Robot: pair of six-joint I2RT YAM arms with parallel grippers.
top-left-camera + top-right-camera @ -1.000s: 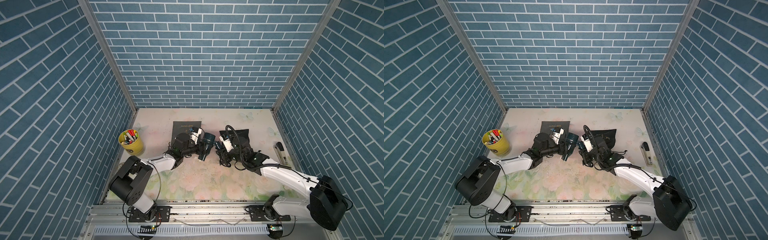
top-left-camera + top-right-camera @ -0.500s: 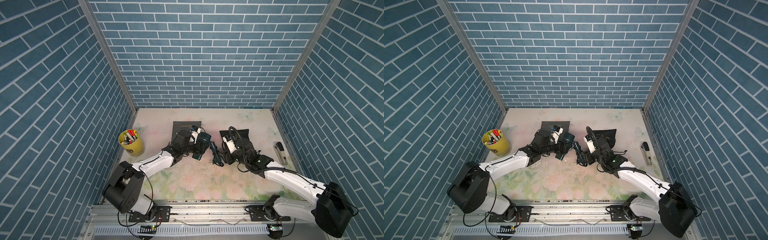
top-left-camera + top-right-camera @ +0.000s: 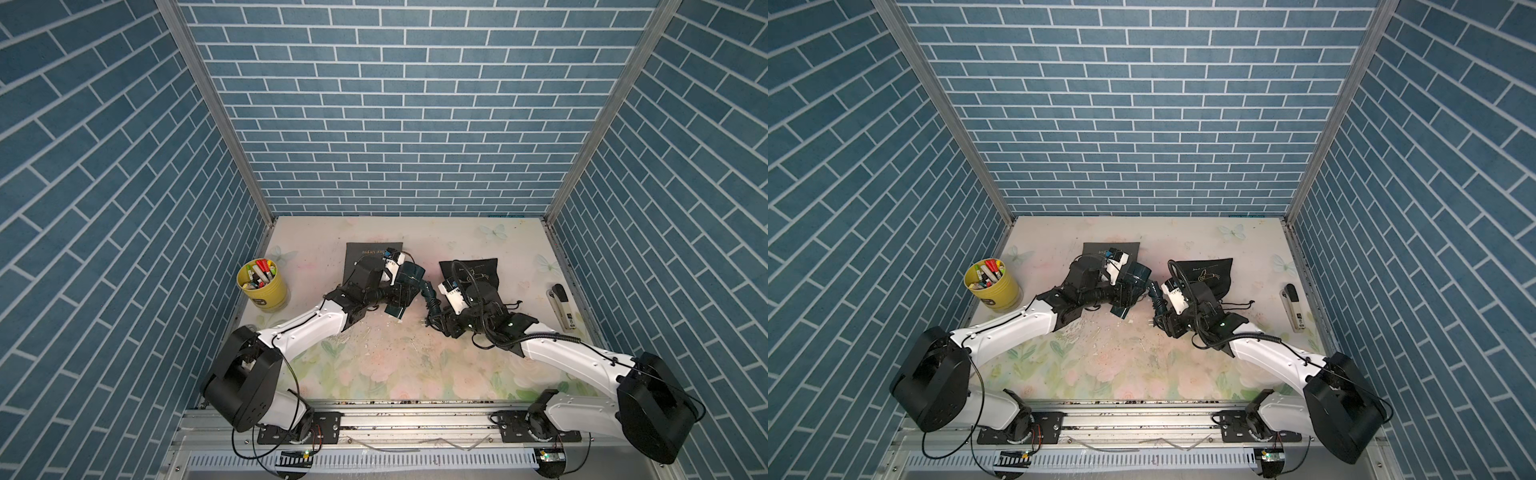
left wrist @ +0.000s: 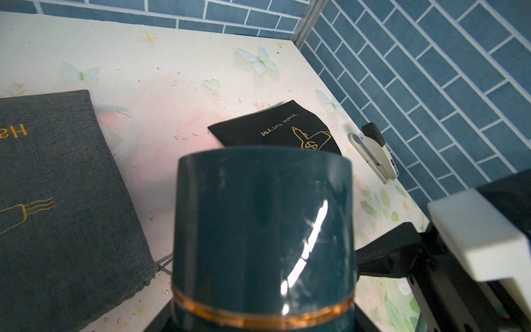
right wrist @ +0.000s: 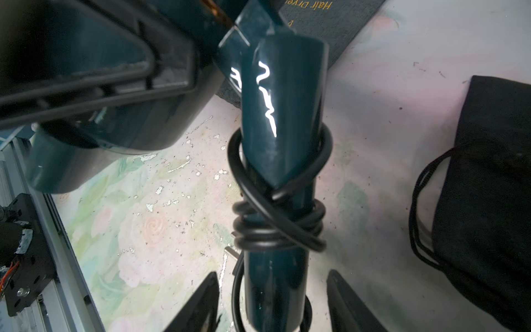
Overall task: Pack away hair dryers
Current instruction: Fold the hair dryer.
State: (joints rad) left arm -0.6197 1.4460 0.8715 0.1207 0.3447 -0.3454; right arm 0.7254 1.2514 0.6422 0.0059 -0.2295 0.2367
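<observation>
A dark teal hair dryer [image 3: 409, 276] hangs just above the table's middle, and my left gripper [image 3: 400, 293] is shut on its barrel. The barrel [image 4: 263, 227], with its copper ring, fills the left wrist view and hides most of the fingers. Its handle [image 5: 280, 149], wrapped in coiled black cord [image 5: 275, 230], points toward my right gripper [image 5: 273, 301]. That gripper stands open, a finger on each side of the handle's end with a gap at both. Both top views show the two grippers facing each other, the right gripper [image 3: 1160, 322] nearer the front.
A grey pouch [image 3: 370, 253] lies flat behind the left gripper. A black drawstring pouch [image 3: 478, 268] lies under the right wrist, its cords [image 5: 422, 218] trailing. A stapler [image 3: 563, 305] is by the right wall and a yellow cup of markers [image 3: 262, 286] by the left wall.
The right gripper's jaws have spread apart off the handle and the gripper has drawn back toward the front. The left gripper still holds the dryer, shifted slightly.
</observation>
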